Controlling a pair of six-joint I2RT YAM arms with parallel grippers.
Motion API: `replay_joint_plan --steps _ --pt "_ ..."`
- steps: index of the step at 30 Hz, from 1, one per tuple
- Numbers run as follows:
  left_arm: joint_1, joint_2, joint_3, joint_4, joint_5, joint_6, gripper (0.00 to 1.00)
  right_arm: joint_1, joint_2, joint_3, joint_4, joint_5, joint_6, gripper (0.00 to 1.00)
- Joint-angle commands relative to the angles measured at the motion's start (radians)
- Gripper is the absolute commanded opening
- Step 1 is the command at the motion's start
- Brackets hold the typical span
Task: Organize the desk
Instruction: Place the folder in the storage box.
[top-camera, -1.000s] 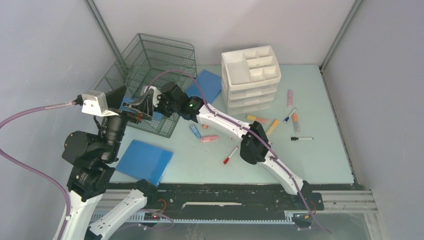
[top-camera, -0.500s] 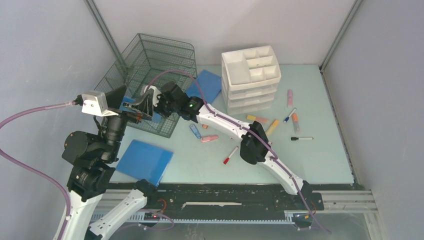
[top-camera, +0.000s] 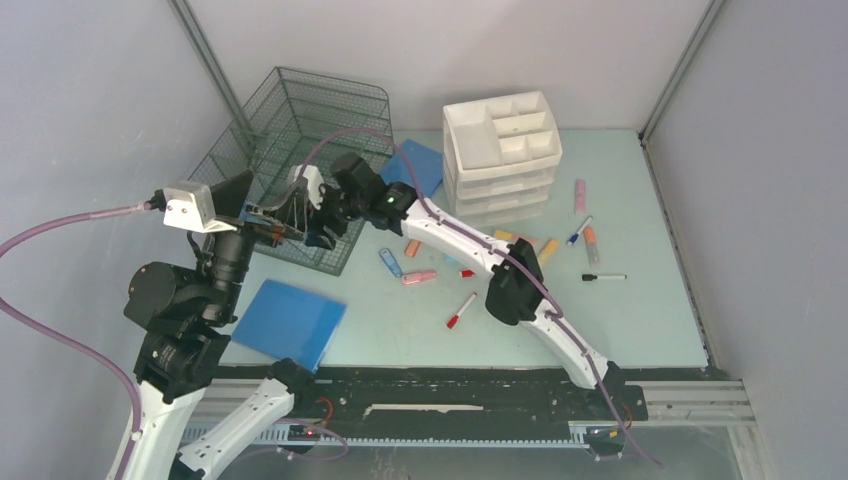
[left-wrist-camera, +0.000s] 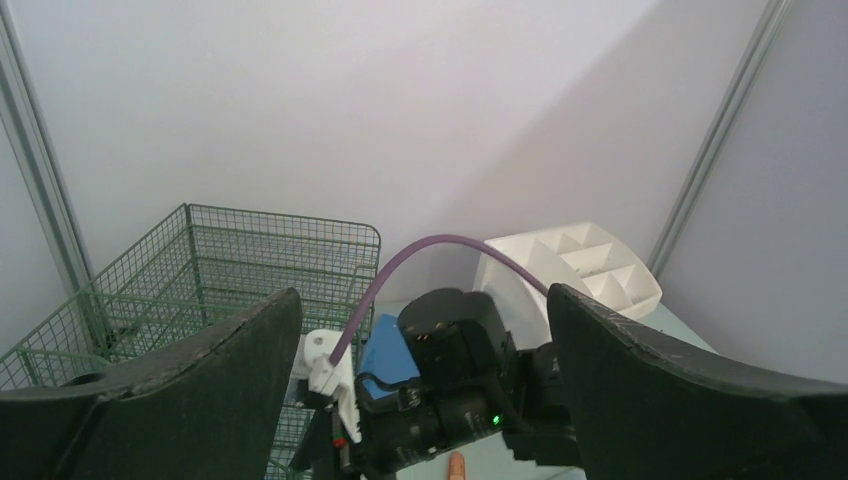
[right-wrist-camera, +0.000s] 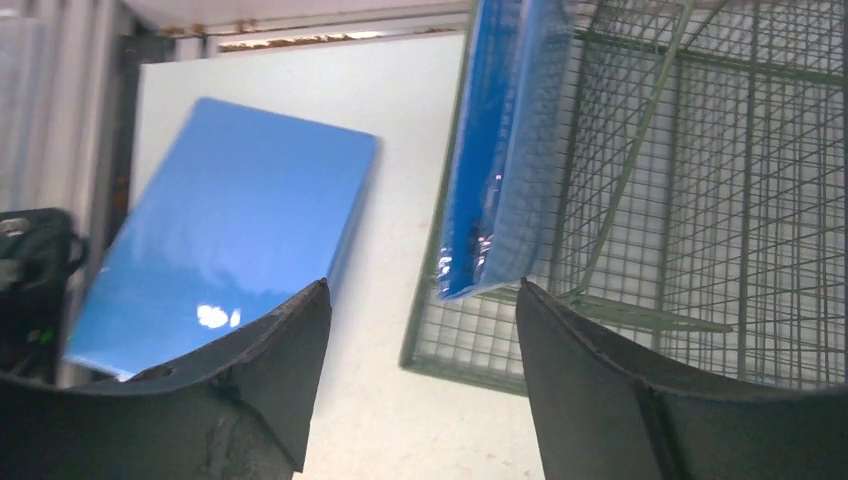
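Pale mint counter (top-camera: 640, 300) spreads beneath both arms, long axis running left to right. Over its left part the right pincer (right-wrist-camera: 420, 300) hangs with jaws parted, empty, facing the wire basket (right-wrist-camera: 700, 200). Higher up, the left pincer (left-wrist-camera: 422, 292) gapes wide, empty.

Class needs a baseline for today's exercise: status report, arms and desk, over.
Left gripper open, empty. Right gripper open at wire rack, blue notebook in it. Desk: pens and two notebooks loose.
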Motion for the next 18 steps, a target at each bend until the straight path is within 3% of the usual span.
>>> replay_joint_plan --steps 1,8,14,18 --pt "0.01 0.009 0.004 0.019 0.004 -0.028 1.0 -0.037 -0.177 0.04 -0.083 -0.208 0.031 0.78" --pt "0.01 -0.049 -0.042 -0.05 -0.017 -0.158 1.0 -0.094 -0.395 -0.226 -0.22 -0.343 -0.029 0.86" --pt "0.01 -0.099 -0.131 -0.1 -0.049 -0.319 1.0 -0.144 -0.748 -0.691 -0.285 -0.318 -0.182 0.9" --pt "0.01 -0.083 -0.179 -0.109 -0.055 -0.391 0.98 -0.253 -0.961 -0.935 -0.367 -0.37 -0.235 0.9"
